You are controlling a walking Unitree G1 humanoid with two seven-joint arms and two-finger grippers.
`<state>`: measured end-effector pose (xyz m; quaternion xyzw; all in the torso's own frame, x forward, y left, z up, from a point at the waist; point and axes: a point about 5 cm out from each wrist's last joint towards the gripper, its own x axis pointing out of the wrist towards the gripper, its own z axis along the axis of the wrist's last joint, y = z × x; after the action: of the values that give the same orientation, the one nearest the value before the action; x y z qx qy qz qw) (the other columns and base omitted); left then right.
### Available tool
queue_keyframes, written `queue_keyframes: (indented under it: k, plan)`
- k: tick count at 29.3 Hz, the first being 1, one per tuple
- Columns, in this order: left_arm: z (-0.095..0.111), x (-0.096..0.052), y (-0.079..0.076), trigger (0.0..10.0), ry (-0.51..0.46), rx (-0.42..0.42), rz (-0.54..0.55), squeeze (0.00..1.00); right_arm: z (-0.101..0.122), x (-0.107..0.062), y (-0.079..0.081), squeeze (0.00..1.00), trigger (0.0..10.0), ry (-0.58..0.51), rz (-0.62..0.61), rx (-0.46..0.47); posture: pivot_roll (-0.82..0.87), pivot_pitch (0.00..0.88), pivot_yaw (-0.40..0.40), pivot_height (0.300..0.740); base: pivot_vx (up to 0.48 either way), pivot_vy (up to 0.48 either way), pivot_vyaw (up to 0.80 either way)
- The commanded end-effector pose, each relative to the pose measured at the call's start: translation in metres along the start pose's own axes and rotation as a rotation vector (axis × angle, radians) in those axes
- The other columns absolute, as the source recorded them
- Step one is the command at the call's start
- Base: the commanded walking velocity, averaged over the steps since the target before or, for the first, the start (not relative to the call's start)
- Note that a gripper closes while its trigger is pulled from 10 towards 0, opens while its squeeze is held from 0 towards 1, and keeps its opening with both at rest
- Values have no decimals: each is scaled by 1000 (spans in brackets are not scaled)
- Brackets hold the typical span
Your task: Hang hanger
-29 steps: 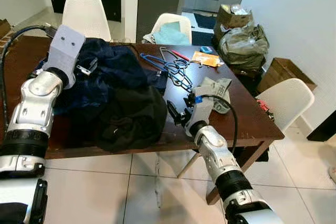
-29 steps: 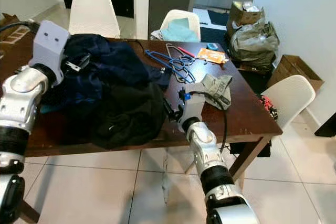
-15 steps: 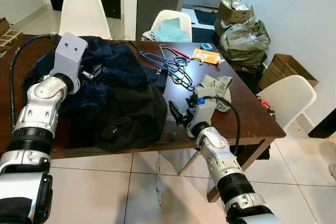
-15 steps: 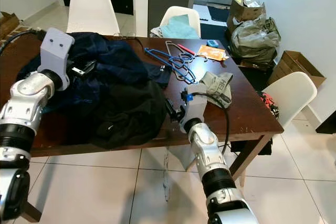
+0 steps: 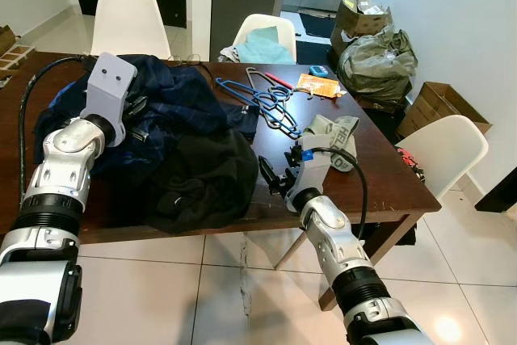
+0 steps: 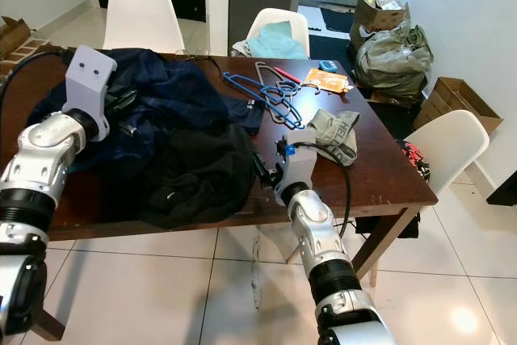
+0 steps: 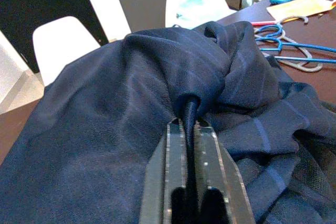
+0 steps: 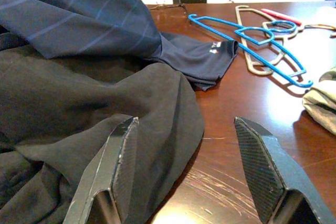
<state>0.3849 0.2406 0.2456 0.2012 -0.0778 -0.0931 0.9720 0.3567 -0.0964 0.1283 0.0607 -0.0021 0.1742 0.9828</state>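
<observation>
The dark brown wooden table (image 5: 380, 175) has a glossy varnish, with fine pale scratches near its front edge. The navy striped garment (image 7: 105, 119) is a smooth woven cloth, matt. The black garment (image 8: 79, 108) is also matt cloth, softer in look. The blue hangers (image 8: 252, 51) look like smooth plastic. The white chairs (image 5: 121, 10) have a smooth plastic shell. The pale floor tiles (image 5: 452, 313) are glossy.
</observation>
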Motion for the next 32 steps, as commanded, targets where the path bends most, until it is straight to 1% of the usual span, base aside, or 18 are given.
queue_keyframes:
  k: [1,7,9,10,12,13,14,15,17,18,21,24,26,27,29,30,31,32]
  plan:
    - [1,1,0,0,1,19,-5,0,2,-1,-5,0,10000,-6,-18,13,55,75,-126,740,0,0,0]
    - [0,0,7,0,11,29,42,0,2,-1,-5,0,10000,-6,-22,14,58,71,-123,740,0,0,0]
    - [-2,-2,21,0,51,80,163,0,1,-1,-4,0,10000,-8,-25,18,64,63,-121,740,0,0,0]
    - [-2,-2,21,0,51,80,163,0,1,-1,-4,0,10000,-8,-25,18,64,63,-121,740,0,0,0]
    - [1,-3,34,0,61,126,270,0,1,-1,-3,0,10000,-8,-25,21,67,61,-120,740,0,0,0]
    - [1,-3,34,0,61,126,270,0,1,-1,-3,0,10000,-8,-25,21,67,61,-120,740,0,0,0]
    - [7,-2,36,0,38,139,288,0,0,-1,-3,0,10000,-8,-26,24,73,56,-120,740,0,0,0]
    - [38,5,25,0,-137,132,251,0,0,-1,-4,0,10000,-10,-33,31,77,52,-124,740,0,0,0]
    - [38,5,25,0,-137,132,251,0,0,-1,-4,0,10000,-10,-33,31,77,52,-124,740,0,0,0]
    - [52,7,19,0,-211,129,232,0,1,-1,-5,0,10000,-10,-35,33,78,51,-124,740,0,0,0]
    - [52,7,19,0,-211,129,232,0,1,-1,-5,0,10000,-10,-35,33,78,51,-124,740,0,0,0]
    - [120,3,-44,0,-613,70,89,0,3,0,-5,0,10000,-23,-45,42,71,32,-122,740,0,0,0]
    - [120,3,-44,0,-613,70,89,0,3,0,-5,0,10000,-23,-45,42,71,32,-122,740,0,0,0]
    - [135,-1,-63,0,-700,48,40,0,4,0,-5,0,10000,-26,-46,44,71,32,-122,740,0,0,0]
    - [135,-1,-63,0,-700,48,40,0,4,0,-5,0,10000,-26,-46,44,71,32,-122,740,0,0,0]
    - [147,-5,-82,0,-766,26,-17,0,4,1,-4,0,10000,-29,-47,46,69,28,-121,740,0,0,0]
    - [147,-5,-82,0,-766,26,-17,0,4,1,-4,0,10000,-29,-47,46,69,28,-121,740,0,0,0]
    - [156,-9,-99,0,-821,20,-65,0,4,1,-4,0,10000,-31,-48,47,69,25,-121,740,0,0,0]
